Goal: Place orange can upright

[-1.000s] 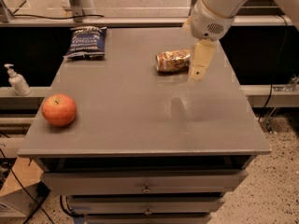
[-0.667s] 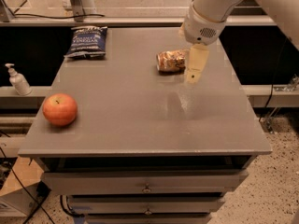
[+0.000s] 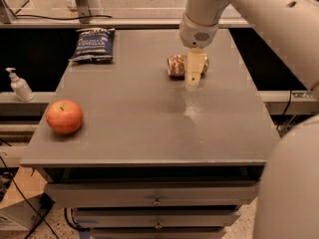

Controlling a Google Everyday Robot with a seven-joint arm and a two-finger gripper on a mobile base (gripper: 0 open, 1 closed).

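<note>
The orange can lies on its side on the grey table, toward the back right of the middle, its shiny end facing left. My gripper hangs from the white arm directly in front of the can and covers its right part. The gripper's pale fingers point down, just above the tabletop, level with the can.
A round orange-red apple sits at the table's front left. A dark blue chip bag lies at the back left. A soap dispenser stands on a ledge left of the table. Drawers sit under the front edge.
The arm has swung left and the gripper now hangs over the can's right part instead of beside its right end. The can has not moved.
</note>
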